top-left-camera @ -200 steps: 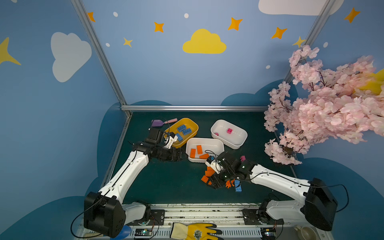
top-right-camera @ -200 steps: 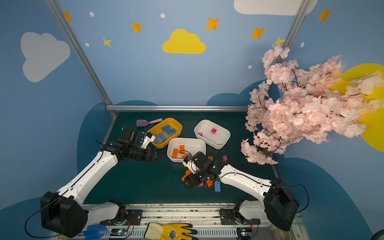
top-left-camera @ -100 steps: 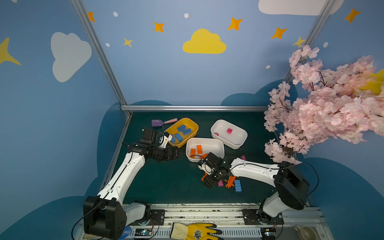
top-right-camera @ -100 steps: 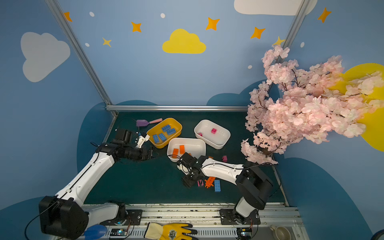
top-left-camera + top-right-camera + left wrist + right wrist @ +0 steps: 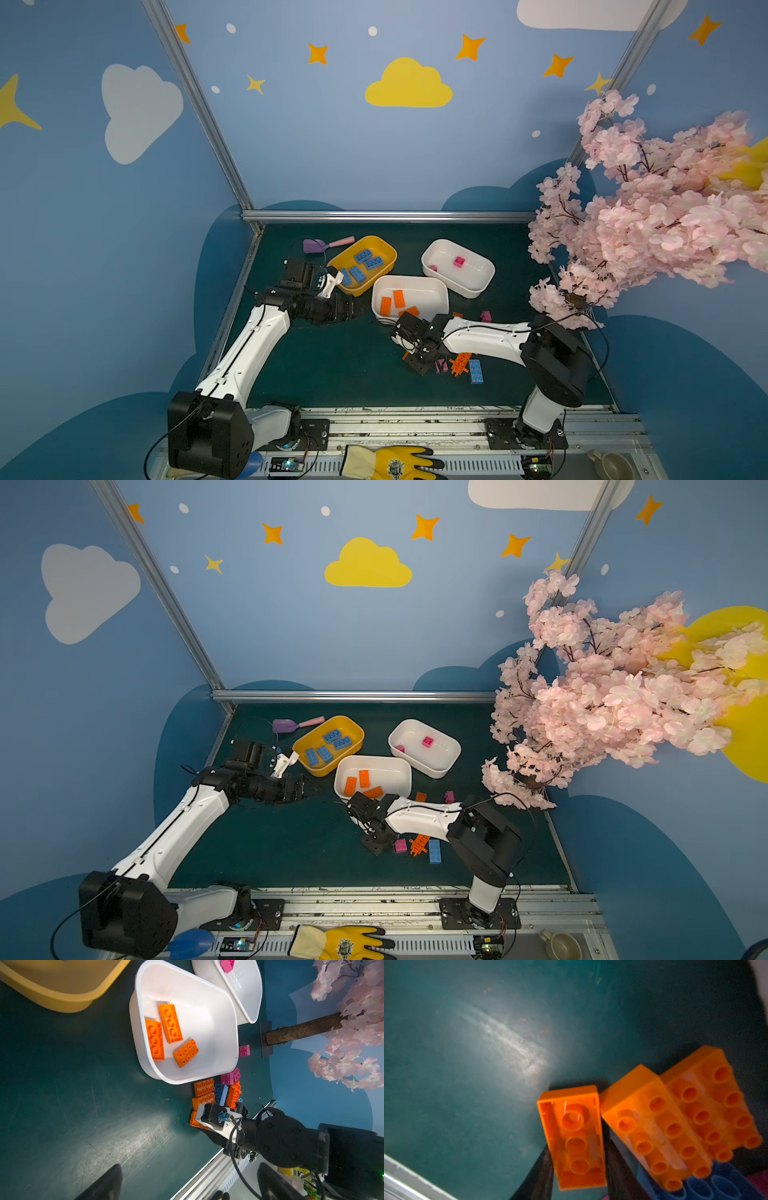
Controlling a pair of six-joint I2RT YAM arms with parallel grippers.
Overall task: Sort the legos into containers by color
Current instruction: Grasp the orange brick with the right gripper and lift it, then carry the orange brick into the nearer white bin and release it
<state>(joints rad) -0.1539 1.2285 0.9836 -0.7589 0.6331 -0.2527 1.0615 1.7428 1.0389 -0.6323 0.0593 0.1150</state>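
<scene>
My right gripper (image 5: 419, 365) is down at the left edge of a loose pile of legos on the green mat. Its fingers (image 5: 542, 1172) are on both sides of an upside-down orange brick (image 5: 577, 1136), closing on it. Beside it lie two more orange bricks (image 5: 654, 1126), a blue brick (image 5: 476, 371), a spiky orange piece (image 5: 460, 363) and a pink brick (image 5: 441, 365). The yellow tub (image 5: 376, 243) holds blue bricks, the near white tub (image 5: 415, 279) orange ones, the far white tub (image 5: 478, 259) pink ones. My left gripper (image 5: 353, 309) hangs open and empty between the yellow and near white tubs.
A purple scoop (image 5: 316, 245) lies behind the yellow tub. A pink blossom tree (image 5: 644, 208) overhangs the right side, its trunk base near a stray pink brick (image 5: 485, 316). A yellow glove (image 5: 390, 461) lies on the front rail.
The right gripper has turned and come down onto the pile and its jaws are closing onto the orange brick. The left arm has drawn back slightly from the yellow tub, still open.
</scene>
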